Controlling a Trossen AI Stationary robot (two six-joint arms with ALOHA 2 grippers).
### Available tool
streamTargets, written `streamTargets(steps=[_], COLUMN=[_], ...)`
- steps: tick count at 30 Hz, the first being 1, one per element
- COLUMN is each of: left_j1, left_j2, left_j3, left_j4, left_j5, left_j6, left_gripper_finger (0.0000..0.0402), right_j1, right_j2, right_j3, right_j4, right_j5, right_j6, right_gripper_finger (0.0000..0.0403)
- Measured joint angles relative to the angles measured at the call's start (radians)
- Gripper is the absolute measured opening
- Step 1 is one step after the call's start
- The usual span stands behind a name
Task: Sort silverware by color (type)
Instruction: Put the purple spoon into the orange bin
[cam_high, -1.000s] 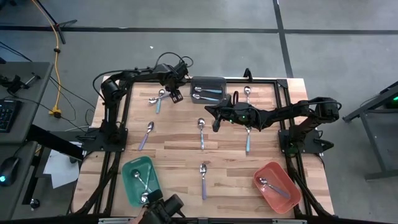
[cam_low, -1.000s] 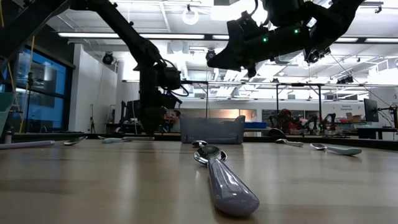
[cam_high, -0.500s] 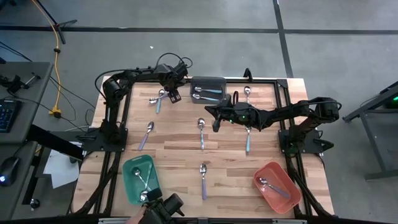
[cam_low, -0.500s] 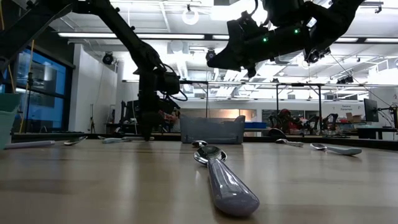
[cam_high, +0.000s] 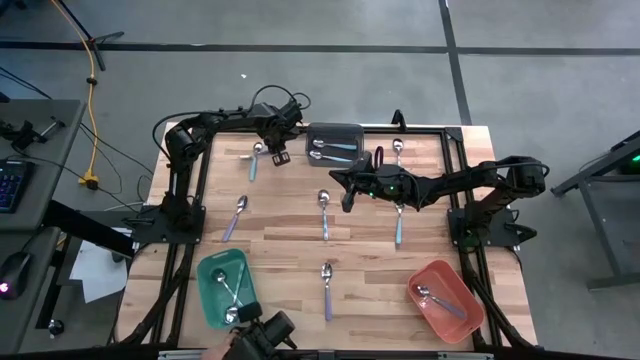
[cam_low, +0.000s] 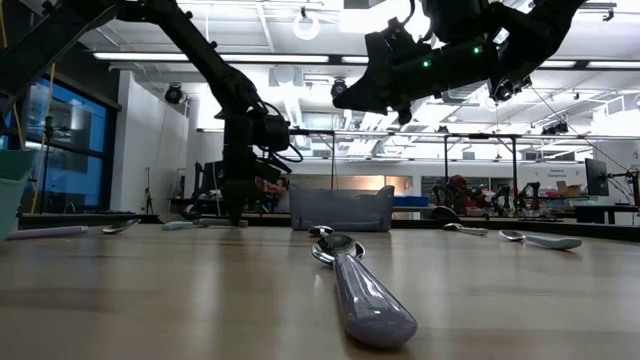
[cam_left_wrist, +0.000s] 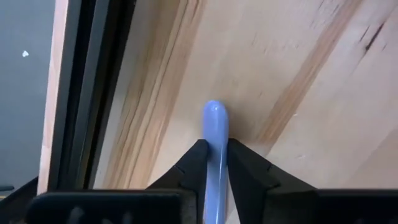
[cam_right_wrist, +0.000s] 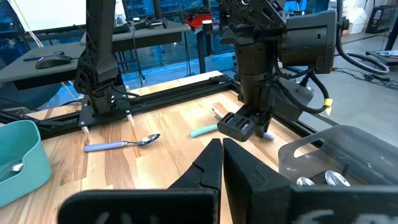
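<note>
My left gripper (cam_high: 277, 153) stands at the table's far left, fingers down at the tabletop, shut on a spoon with a lavender-blue handle (cam_left_wrist: 214, 121). Beside it a light blue-handled spoon (cam_high: 254, 163) lies flat on the wood. My right gripper (cam_high: 347, 196) hangs shut and empty above the table's middle. Loose spoons lie flat at left (cam_high: 237, 215), centre (cam_high: 324, 212), near centre (cam_high: 327, 288) and right (cam_high: 398, 225). The spoon closest to the low camera (cam_low: 365, 290) has a lavender handle. My left gripper pinches the spoon's handle near its free end (cam_left_wrist: 215, 127) between its two fingers (cam_left_wrist: 198, 155), one on each long side. The fingers come from above, pointing down. The handle's tip (cam_right_wrist: 267, 135) sticks out past them, low over the wood; the bowl end is hidden under the gripper.
A dark grey bin (cam_high: 334, 143) with spoons stands at the far middle, right beside my left gripper. A green bin (cam_high: 224, 285) with spoons sits near left, a red bin (cam_high: 444, 298) with one spoon near right. Another spoon (cam_high: 397, 150) lies far right.
My left gripper has stayed at the far left of the table and has shut its fingers on the spoon's handle. My right arm has kept still.
</note>
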Motion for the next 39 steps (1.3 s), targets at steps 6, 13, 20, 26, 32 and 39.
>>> streamTargets(steps=[6,13,20,26,32,39], left_j1=[0.000,-0.006,-0.036,-0.076,-0.141,-0.156], left_j2=[-0.011,-0.036,-0.075,-0.089,-0.089,-0.089], left_j3=[0.001,0.001,0.000,0.000,0.000,0.000], left_j4=[-0.005,-0.034,-0.082,-0.117,-0.135,-0.119], left_j5=[-0.024,-0.017,0.060,0.147,0.167,-0.005], left_j6=[0.001,0.008,-0.010,-0.035,-0.090,-0.165], left_gripper_finger=[0.0011,0.0000,0.0001,0.0002,0.0001,0.0035], right_j1=[0.000,0.000,0.000,0.004,0.005,0.005], right_j2=[0.000,0.000,0.000,0.000,0.000,0.000], right_j3=[0.000,0.000,0.000,0.000,0.000,0.000], right_j4=[0.000,0.000,0.000,0.000,0.000,0.000], right_j5=[0.000,-0.010,-0.010,-0.014,-0.015,-0.018], right_j6=[0.000,0.000,0.000,0.000,-0.003,0.000], right_gripper_finger=[0.0000,0.0000,0.0000,0.0000,0.0000,0.0000])
